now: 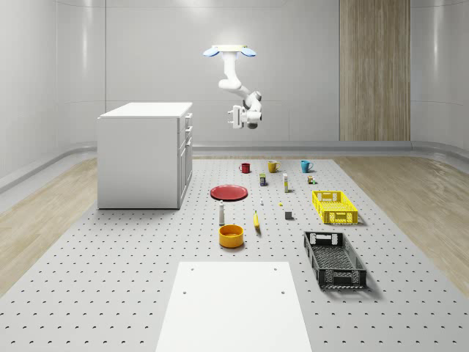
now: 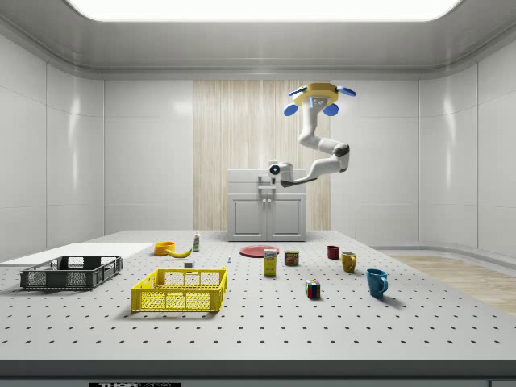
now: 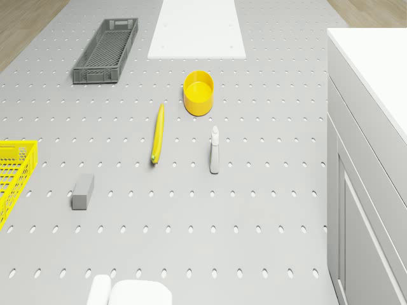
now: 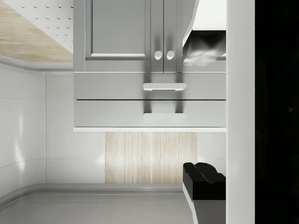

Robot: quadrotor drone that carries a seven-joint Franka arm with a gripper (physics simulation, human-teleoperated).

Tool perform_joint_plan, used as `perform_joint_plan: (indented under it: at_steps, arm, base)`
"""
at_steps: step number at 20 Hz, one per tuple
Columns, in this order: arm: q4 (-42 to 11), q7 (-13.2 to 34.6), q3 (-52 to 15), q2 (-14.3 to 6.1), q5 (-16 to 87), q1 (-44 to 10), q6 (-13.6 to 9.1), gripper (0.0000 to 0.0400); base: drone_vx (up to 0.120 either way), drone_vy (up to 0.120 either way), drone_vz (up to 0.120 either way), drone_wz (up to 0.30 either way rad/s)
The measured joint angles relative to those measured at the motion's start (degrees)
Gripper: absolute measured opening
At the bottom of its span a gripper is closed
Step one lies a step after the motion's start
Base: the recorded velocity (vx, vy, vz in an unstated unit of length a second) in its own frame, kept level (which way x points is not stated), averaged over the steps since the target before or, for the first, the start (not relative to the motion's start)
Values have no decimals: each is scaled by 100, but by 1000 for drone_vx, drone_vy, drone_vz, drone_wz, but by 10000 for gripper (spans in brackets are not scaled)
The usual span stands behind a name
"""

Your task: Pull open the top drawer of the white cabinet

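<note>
Black gripper fingertip (image 4: 205, 179) closest in wrist view | gripper (image 1: 236, 116) spread, gripping nothing, facing white cabinet's (image 1: 143, 158) closed top drawer (image 4: 149, 113) | drone (image 1: 230, 51) hovers beside cabinet, above grey pegboard floor (image 1: 146, 279)

Cut off at the drone view's edge: yellow crate (image 3: 13, 178) at nine o'clock, white cabinet (image 3: 365, 190) at three o'clock. Too small to identify in the whole-scene view: tiny items (image 1: 311, 179) beyond the crate. Partly masking the cabinet front in the side view: gripper (image 2: 267, 190).
</note>
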State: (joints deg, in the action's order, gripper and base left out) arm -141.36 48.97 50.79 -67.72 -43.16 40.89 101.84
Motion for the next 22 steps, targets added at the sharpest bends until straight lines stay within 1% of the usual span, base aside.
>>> perform_joint_plan:
  at_steps: [3, 8, 15, 22]
  arm:
    - [-49, -1, -46, -13, -29, 19, 73, 305]
    - [-220, -40, -230, -14, -182, 66, 321, 305]
    - [-493, -147, -583, 34, -517, 178, 768, 305]
    - [-722, -306, -986, 151, -956, 350, 1256, 305]
  base:
    - [0, 0, 0, 0]
    - [0, 0, 0, 0]
    - [0, 0, 0, 0]
    - [0, 0, 0, 0]
